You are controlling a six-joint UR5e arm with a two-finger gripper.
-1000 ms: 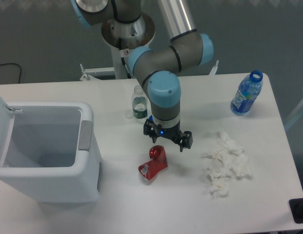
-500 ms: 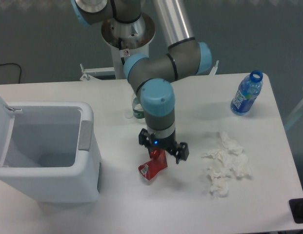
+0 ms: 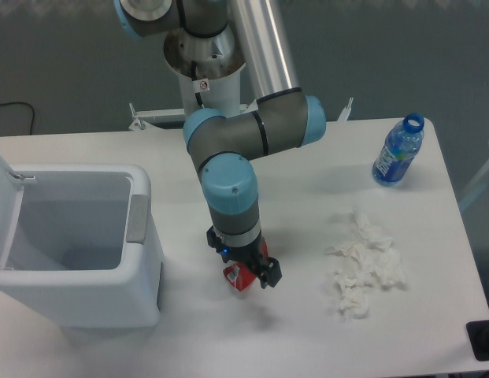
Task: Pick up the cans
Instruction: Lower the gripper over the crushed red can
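gripper [image 3: 242,270] sits right on top of the crushed red can [image 3: 238,277] on the bench [image 3: 307,331] — fingers straddling it, they haven't clamped yet — can lies directly underneath.

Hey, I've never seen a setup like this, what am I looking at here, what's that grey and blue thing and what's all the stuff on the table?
This is one picture from a fixed camera looking down at a white table. The grey and blue thing is a robot arm. Its grasping tool is low over a crushed red can, with a finger on each side; it has not closed on the can yet. On the left stands an open white bin. On the right lie crumpled tissues, and a blue-labelled bottle stands at the far corner.
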